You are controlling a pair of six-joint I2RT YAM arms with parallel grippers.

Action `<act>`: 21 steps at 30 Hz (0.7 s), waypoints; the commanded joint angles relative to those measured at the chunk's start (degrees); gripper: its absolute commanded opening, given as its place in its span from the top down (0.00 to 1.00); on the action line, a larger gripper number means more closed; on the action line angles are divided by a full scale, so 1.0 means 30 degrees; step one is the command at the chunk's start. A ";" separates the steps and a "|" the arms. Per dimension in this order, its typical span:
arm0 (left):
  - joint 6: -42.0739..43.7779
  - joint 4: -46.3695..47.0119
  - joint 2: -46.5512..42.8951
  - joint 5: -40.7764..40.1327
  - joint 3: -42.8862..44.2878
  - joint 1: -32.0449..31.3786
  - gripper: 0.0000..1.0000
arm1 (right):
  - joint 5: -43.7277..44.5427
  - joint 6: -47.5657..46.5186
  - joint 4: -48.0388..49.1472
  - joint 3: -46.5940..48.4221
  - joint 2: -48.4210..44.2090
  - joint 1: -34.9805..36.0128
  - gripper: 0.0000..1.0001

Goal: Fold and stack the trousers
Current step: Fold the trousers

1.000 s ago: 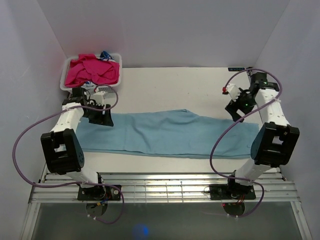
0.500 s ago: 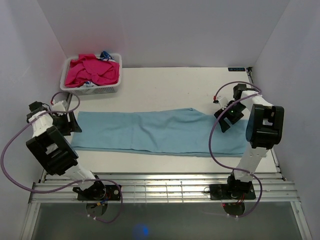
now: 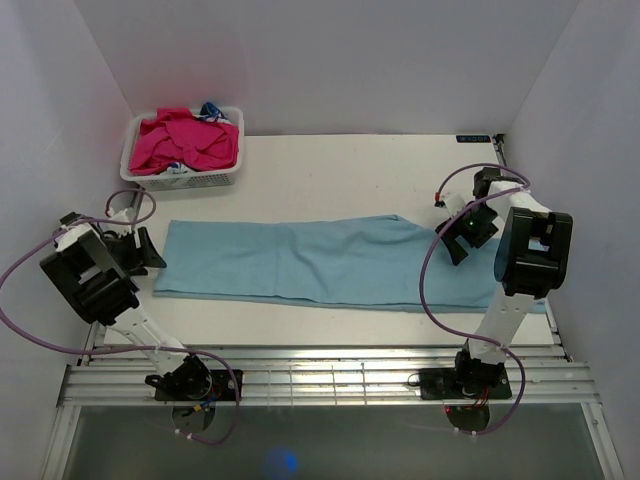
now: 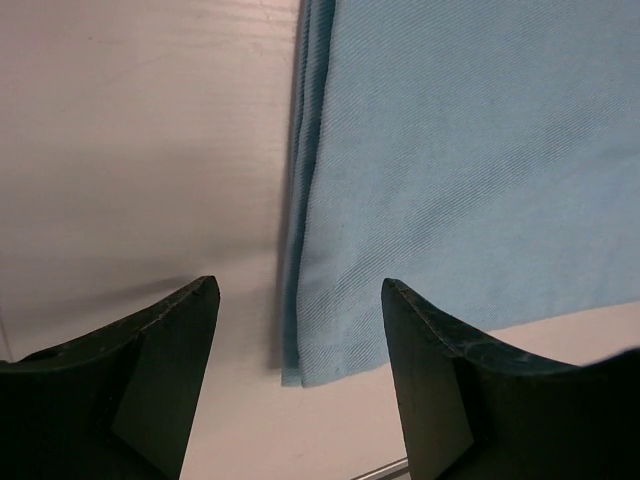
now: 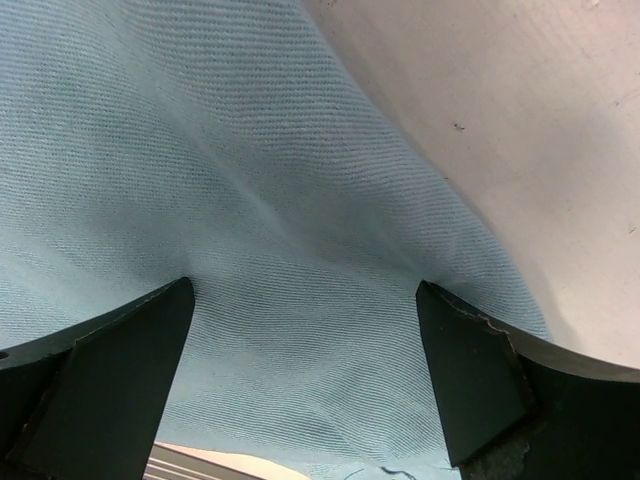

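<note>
Lying flat lengthwise across the white tabletop (image 3: 340, 170), the trousers (image 3: 320, 262) have shifted slightly rightward in the last half second, and the left arm has drawn back toward the wall. White walls enclose the tabletop, and a basket (image 3: 180, 178) of mostly pink garments (image 3: 190, 142) sits far-left. Both hands are spread and hold nothing: the left hand (image 4: 300, 330) is over a corner at the trousers' left end, the right hand (image 5: 305, 330) over their right end.

Long light blue soft knit trousers (image 3: 300, 262): plain teal-tinged blue, with a fine diagonal rib in the weave up close and a small dark mark near the right end. White plastic lattice basket (image 3: 185, 181): the crumpled fabric garments (image 3: 190, 145) in it are mostly magenta-pink, with some dark blue and white-blue. Flat table top (image 3: 340, 170): off-white, unpatterned. Left gripper (image 4: 300, 290) and right gripper (image 5: 305, 290): fingers matte black. Thin arm cable (image 3: 422, 272): purple.
</note>
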 commanded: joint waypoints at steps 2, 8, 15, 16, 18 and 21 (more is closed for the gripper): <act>-0.0608 0.0403 0.1489 0.1524 0.0586 -0.0639 0.23 | -0.0101 0.0028 -0.0861 0.0741 0.0206 0.0261 0.02; -0.2247 0.2741 0.1818 0.0766 -0.1316 -0.2016 0.28 | 0.0310 -0.0089 -0.0715 0.0596 0.0118 0.0262 0.02; -0.4212 0.3479 0.2580 0.0529 -0.0821 -0.2458 0.76 | 0.0280 -0.0031 -0.1036 0.0946 0.0031 0.0291 0.02; -0.4387 0.3538 0.2318 0.0587 -0.0704 -0.2341 0.96 | 0.0193 -0.0031 -0.1066 0.0976 0.0001 0.0291 0.02; -0.4622 0.3480 0.1995 0.0325 -0.0061 -0.1815 1.00 | 0.0105 -0.0031 -0.1153 0.0918 -0.0203 0.0291 0.02; -0.4302 0.2808 0.1438 -0.0289 0.1402 -0.0706 1.00 | -0.0216 -0.0001 -0.1212 0.0888 -0.0583 0.0291 0.02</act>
